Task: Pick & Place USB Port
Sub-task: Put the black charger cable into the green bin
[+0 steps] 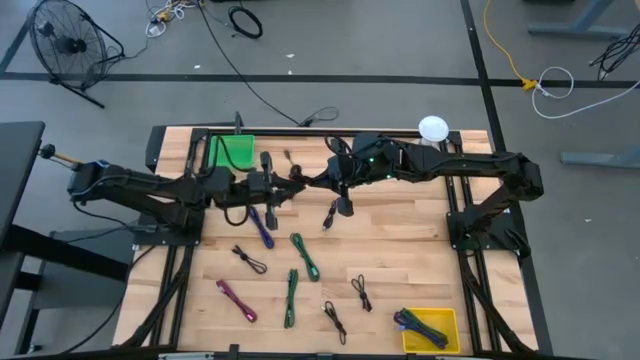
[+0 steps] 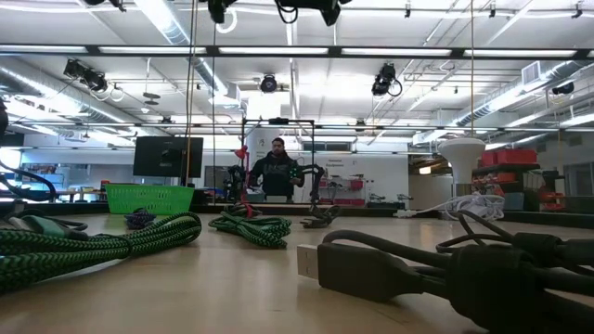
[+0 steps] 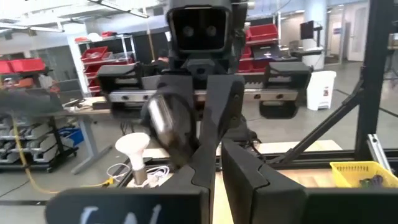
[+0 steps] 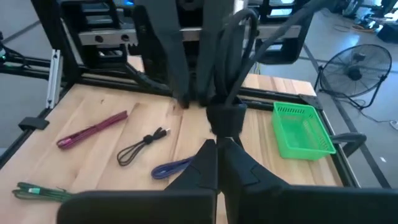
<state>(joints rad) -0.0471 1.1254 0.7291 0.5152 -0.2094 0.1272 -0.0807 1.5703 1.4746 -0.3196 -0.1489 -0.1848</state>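
Fingers of both arms pinch one black cable [image 1: 333,212] mid-table

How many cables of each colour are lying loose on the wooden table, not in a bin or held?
Green cables: 2
Black cables: 3
Purple cable: 1
Pink cable: 1
Total: 7
Not counted: 1 hanging black cable held by the right gripper.

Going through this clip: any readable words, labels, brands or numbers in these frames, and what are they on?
None can be read.
Pale marks on the dark band at the foot of the left wrist view: too blurred to read.
Green basket, yellow bin, cables and both arms: no lettering visible.
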